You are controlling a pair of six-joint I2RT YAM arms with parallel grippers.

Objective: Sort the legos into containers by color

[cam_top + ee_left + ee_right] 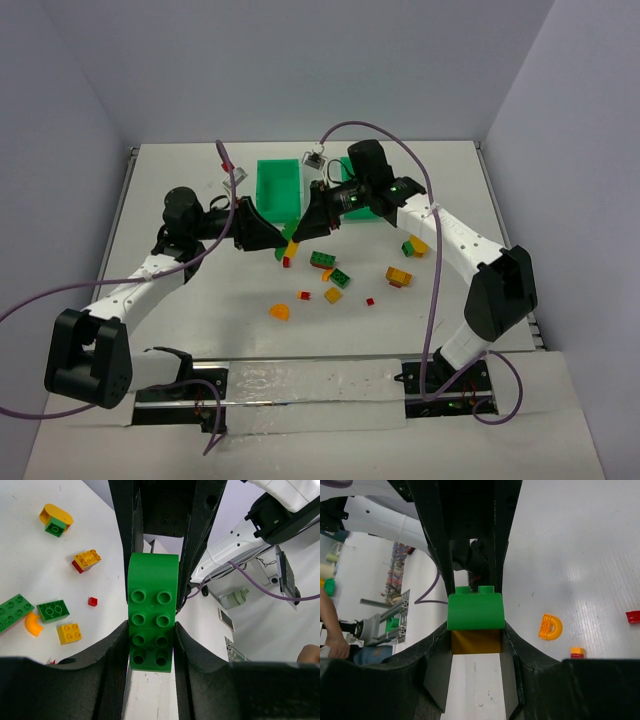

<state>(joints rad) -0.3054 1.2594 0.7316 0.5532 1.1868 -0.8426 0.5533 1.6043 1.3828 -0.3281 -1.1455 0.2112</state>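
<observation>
L gripper [151, 642] and R gripper [476, 642] meet nose to nose above the table [230, 320], just in front of the left green bin [280, 188]. Both sets of jaws pinch the same green brick stack [152, 595]; the R wrist view shows an orange-brown block [476, 641] under its rounded top. Other legos, e.g. green brick [322, 259], orange brick [399, 276] and half-disc [280, 311], lie loose on the table nearer the bases.

Bright, even light, soft shadows on the white table [220, 320], wrist views blurred at the near edges.
</observation>
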